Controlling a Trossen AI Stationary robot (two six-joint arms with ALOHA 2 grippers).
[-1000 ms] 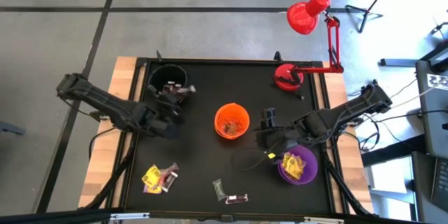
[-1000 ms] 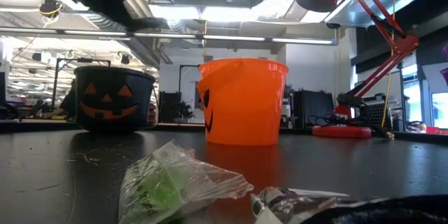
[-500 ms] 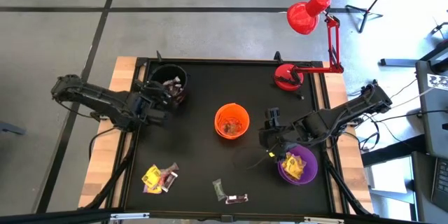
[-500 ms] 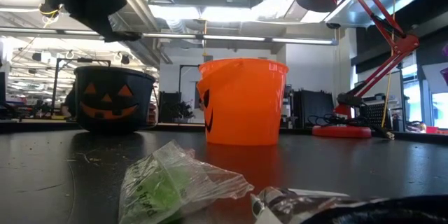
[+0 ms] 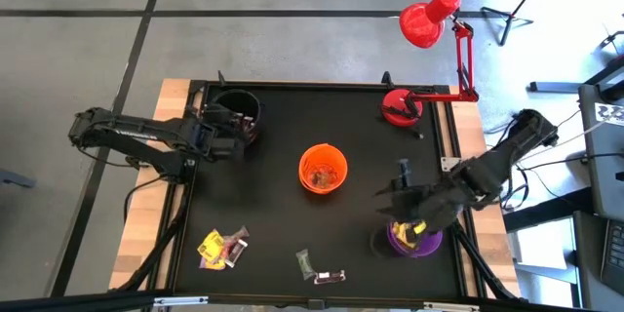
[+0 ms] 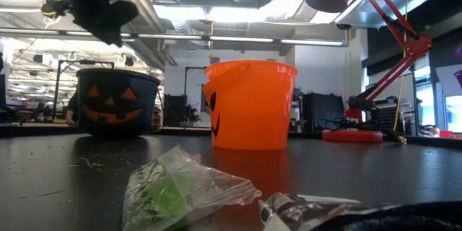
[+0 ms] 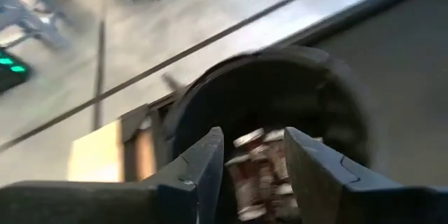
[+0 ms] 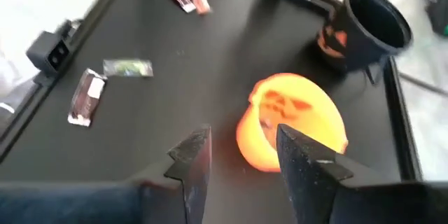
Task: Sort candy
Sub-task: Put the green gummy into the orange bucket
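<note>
A black cup (image 5: 234, 107) stands at the far left with dark and silvery candy (image 7: 259, 161) inside. My left gripper (image 7: 255, 136) hovers open over its near rim (image 5: 240, 129), holding nothing. The orange cup (image 5: 323, 169) sits mid-table with candy in it. My right gripper (image 8: 241, 143) is open and holds nothing; it hangs beside the purple cup (image 5: 421, 244), which my right hand partly covers and which holds yellow candy (image 5: 417, 226). Loose candy lies near the front edge: a yellow and brown pile (image 5: 222, 247), a green piece (image 5: 304, 260) and a brown one (image 5: 330, 276).
A red desk lamp stands with its base (image 5: 399, 107) at the far right of the black table top. The low view shows the green wrapper (image 6: 180, 188) close in front, and the orange cup (image 6: 251, 105) and black cup (image 6: 118, 103) behind it.
My left hand has swung toward the table's left and far edges, and its gripper has stayed by the black cup. My right arm has drawn back from beside the orange cup toward the right and near edges and now covers part of the purple cup.
</note>
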